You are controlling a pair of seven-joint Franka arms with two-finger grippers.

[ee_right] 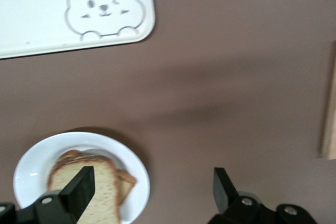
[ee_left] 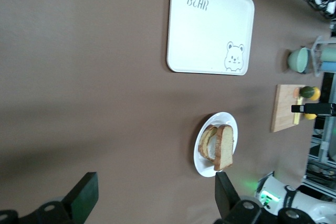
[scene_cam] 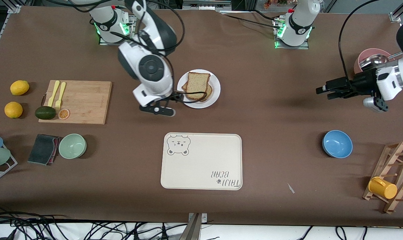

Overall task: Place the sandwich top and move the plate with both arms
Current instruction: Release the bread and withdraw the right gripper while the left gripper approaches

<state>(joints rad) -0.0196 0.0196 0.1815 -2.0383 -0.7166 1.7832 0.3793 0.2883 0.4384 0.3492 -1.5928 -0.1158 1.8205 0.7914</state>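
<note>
**A:** What takes up the most room?

**B:** The brown table [scene_cam: 271,133], filling nearly the whole front view. Next come the two glossy white arms. The right arm [scene_cam: 151,66] bends down from its base at the top of the frame into the upper middle. The left arm [scene_cam: 393,80] enters at the frame's edge on its own end of the table.

**A:** And on the table?

**B:** A cream rectangular bear-printed tray [scene_cam: 201,166] sits in the lower middle of the front view. A bamboo cutting board [scene_cam: 81,100] lies at mid-height toward the right arm's end.

**A:** Where is the plate?

**B:** The round white plate [scene_cam: 216,87] rests on the table in the upper middle, farther from the front camera than the tray and well apart from it. In the right wrist view its rim [ee_right: 31,166] shows at the bottom of the frame.

**A:** The sandwich top?

**B:** The light-brown speckled slice with darker crust [scene_cam: 198,83] lies on the plate, on top of another slice that peeks out beneath it. Both wrist views show it there too [ee_left: 224,148] [ee_right: 105,187].

**A:** The grippers?

**B:** The right gripper [scene_cam: 178,97] is over the plate's edge on the side toward the cutting board. Its fingers are spread apart [ee_right: 152,182] with nothing between them, and one fingertip [ee_right: 79,187] shows in front of the slice. The left gripper [scene_cam: 324,92] waits over bare table toward the left arm's end, jaws wide apart [ee_left: 155,198] and empty.
</note>
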